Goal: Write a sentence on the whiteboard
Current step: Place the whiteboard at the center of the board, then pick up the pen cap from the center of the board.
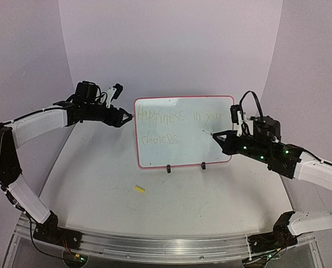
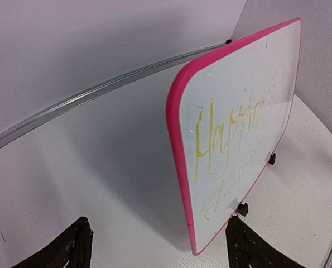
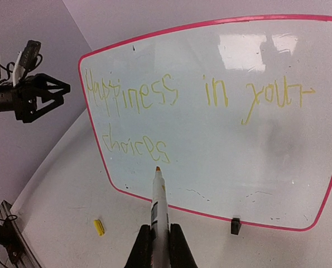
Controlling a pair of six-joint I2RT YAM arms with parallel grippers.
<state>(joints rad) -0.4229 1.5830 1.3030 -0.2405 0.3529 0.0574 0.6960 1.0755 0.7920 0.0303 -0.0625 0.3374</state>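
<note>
The whiteboard stands upright on two black clip feet at the table's middle. The sentence, in thin yellow strokes, reads "Happiness in your choices" over two lines. My right gripper is shut on a white marker. The marker's orange tip points at the board just under the end of "choices"; whether it touches cannot be told. My left gripper is open. Its dark fingers stand wide apart, and the board's pink left edge lies ahead between them, untouched.
A small yellow marker cap lies on the table in front of the board, left of the feet. Flat pale walls rise close behind and beside the board. The metal rail with both arm bases runs along the near edge.
</note>
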